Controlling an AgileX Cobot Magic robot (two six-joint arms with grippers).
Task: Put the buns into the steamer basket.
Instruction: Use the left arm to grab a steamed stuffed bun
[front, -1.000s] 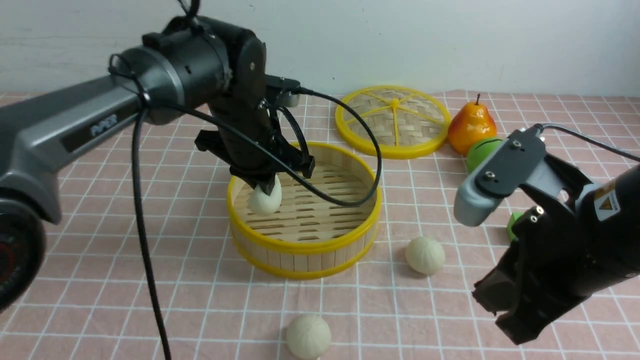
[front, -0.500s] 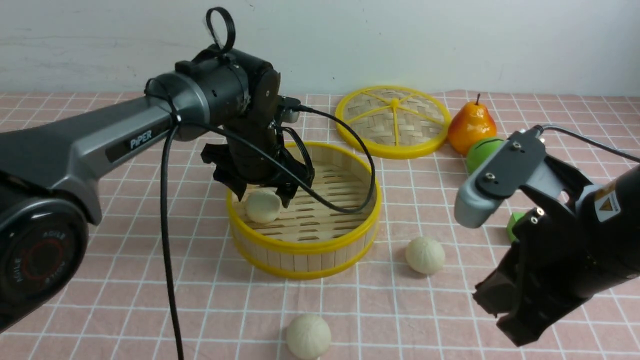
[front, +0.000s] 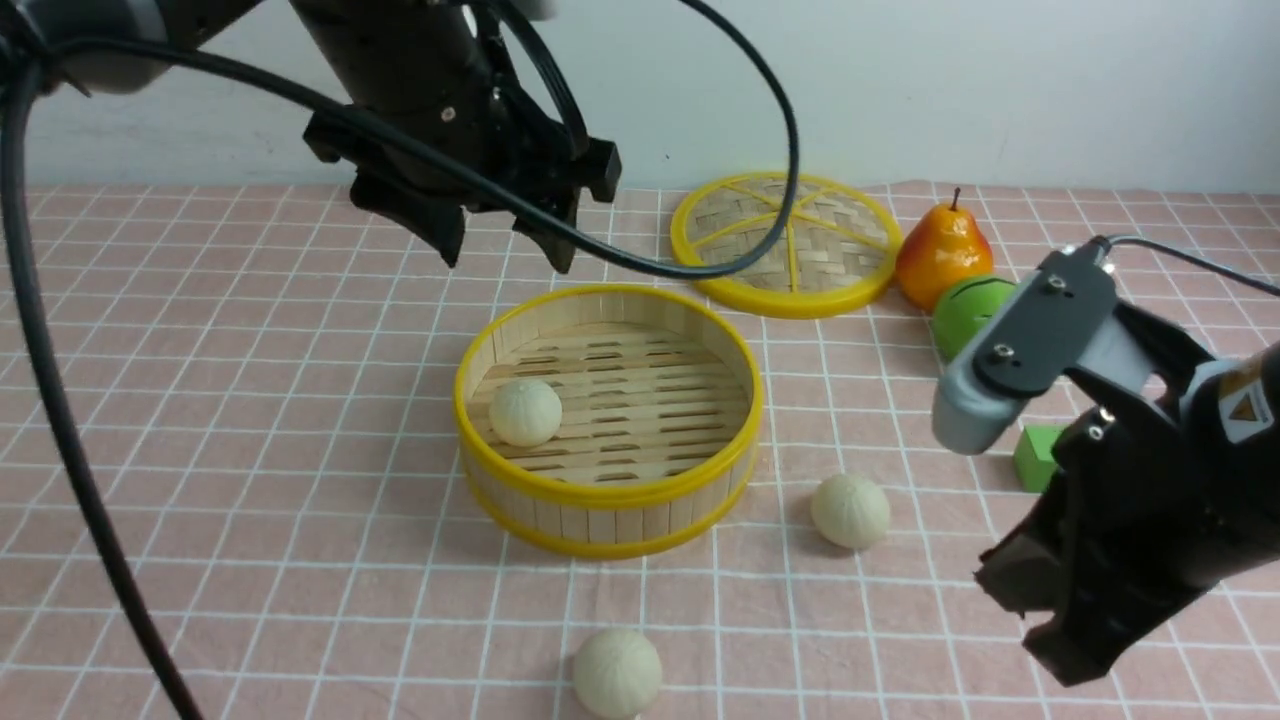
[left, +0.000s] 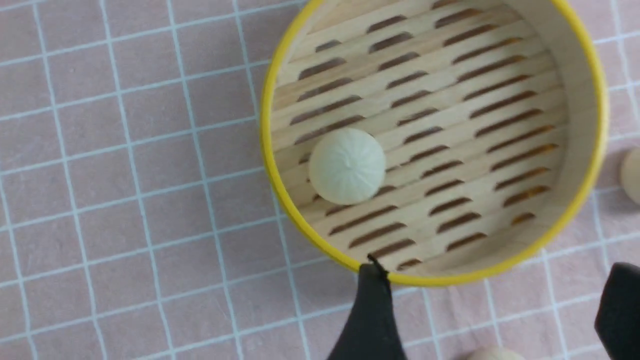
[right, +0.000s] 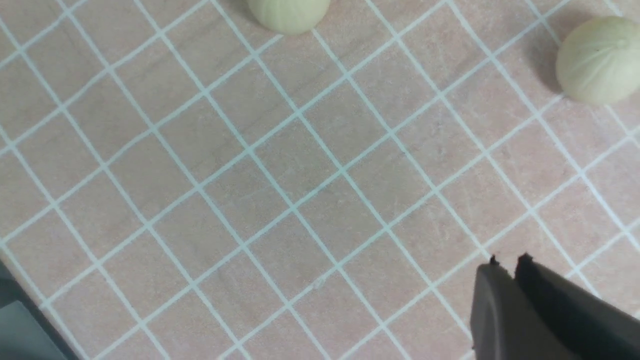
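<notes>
Left end effector (front: 505, 250) had lifted clear of the basket (front: 610, 495) since a second earlier, leaving one bun (front: 525, 411) on its slatted floor by the left wall. Lid (front: 785, 240), pear (front: 942, 250), green ball (front: 968, 312) and green block (front: 1038, 457) sat behind and right of the basket, none blocking it. A black cable (front: 780, 150) crossed in front of the lid. Left arm came in from upper left, fingers down, spread apart, empty, above the basket. Right end effector (right: 507, 261) hung low at right, fingers together, holding nothing. Two more buns lay on the desk (front: 250, 420): one (front: 849, 510) just right of the basket, one (front: 617, 672) in front of it, both nearer the right end effector.
</notes>
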